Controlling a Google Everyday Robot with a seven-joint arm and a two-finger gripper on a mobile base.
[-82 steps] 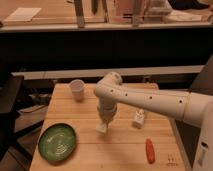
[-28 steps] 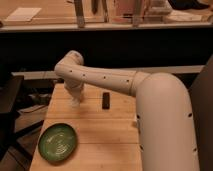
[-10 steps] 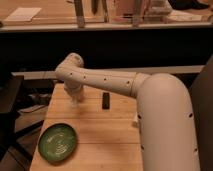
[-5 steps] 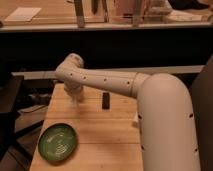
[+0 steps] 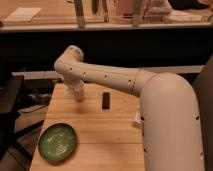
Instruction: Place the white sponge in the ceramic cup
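Observation:
My gripper (image 5: pixel 78 95) hangs down from the wrist at the far left of the wooden table (image 5: pixel 95 132), right over the spot where the ceramic cup stands. A whitish shape shows below the wrist there. I cannot separate the cup from the gripper in it. The white sponge is hidden. The gripper is shut, and what lies between its fingers does not show. My long white arm (image 5: pixel 115 80) stretches in from the right and covers the table's right side.
A green ribbed plate (image 5: pixel 58 142) lies at the front left of the table. A small black object (image 5: pixel 105 100) stands near the middle, right of the gripper. A small white item (image 5: pixel 136 119) peeks out beside the arm.
Since the earliest frame the arm has swung from the table's middle to the far left, over the cup. Over the last second it has risen.

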